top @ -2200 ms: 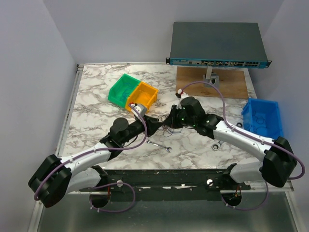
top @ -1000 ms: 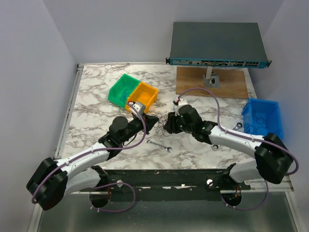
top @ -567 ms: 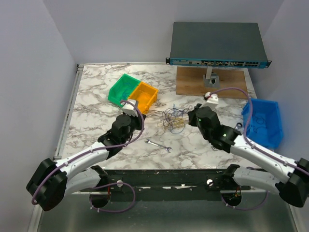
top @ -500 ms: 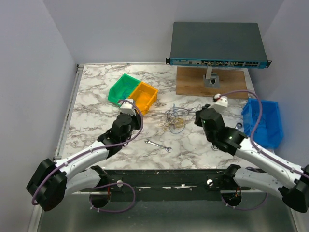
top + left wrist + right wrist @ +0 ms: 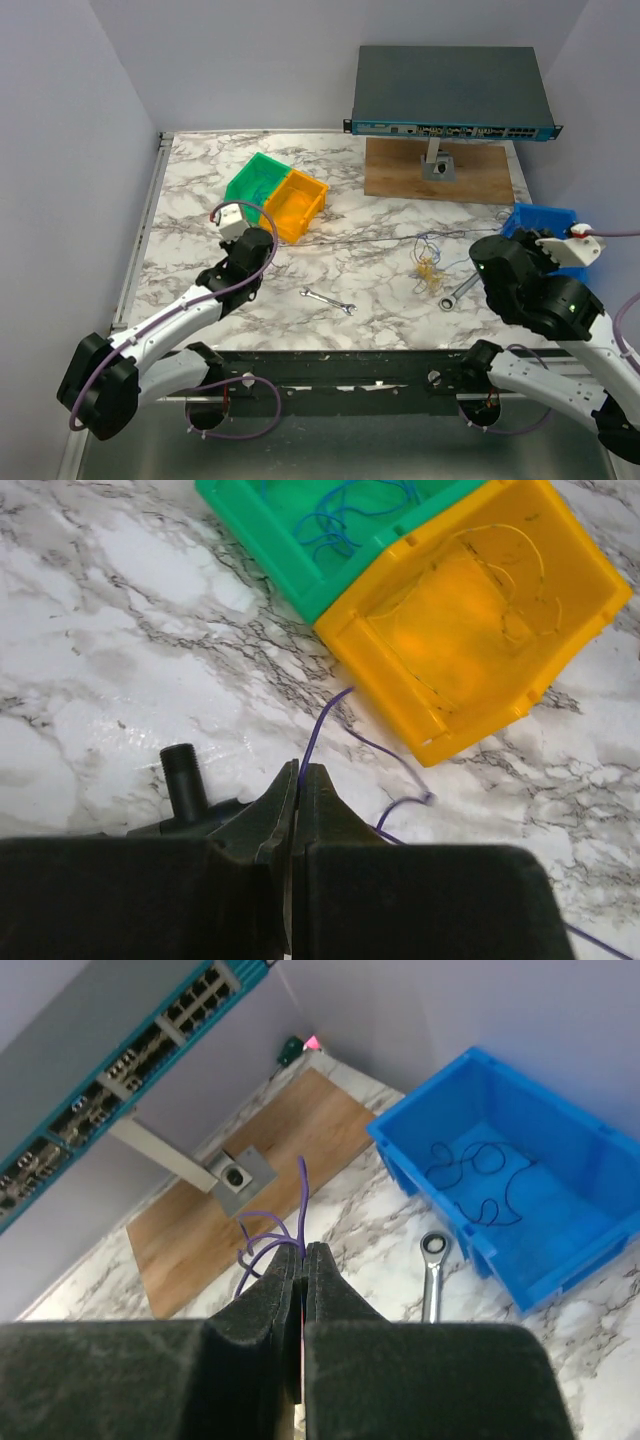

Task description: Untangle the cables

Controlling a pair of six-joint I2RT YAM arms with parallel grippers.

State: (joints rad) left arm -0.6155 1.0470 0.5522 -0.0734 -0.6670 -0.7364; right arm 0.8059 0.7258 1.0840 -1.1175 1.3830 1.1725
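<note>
Across — cables [image 5: 430, 270], left claw [image 5: 298, 780] to right claw [image 5: 302, 1255]

White-and-black twin arms, purple hoses [image 5: 212, 210]
Left arm [image 5: 175, 322] and right arm [image 5: 548, 372] shelled white, jointed black; left gripper [image 5: 298, 770], right gripper [image 5: 302, 1250] matte black wedges.

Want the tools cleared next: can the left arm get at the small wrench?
Probably yes: the small wrench lies uncovered on the marble table near the left gripper, though its jaws are shut on a purple wire.
</note>
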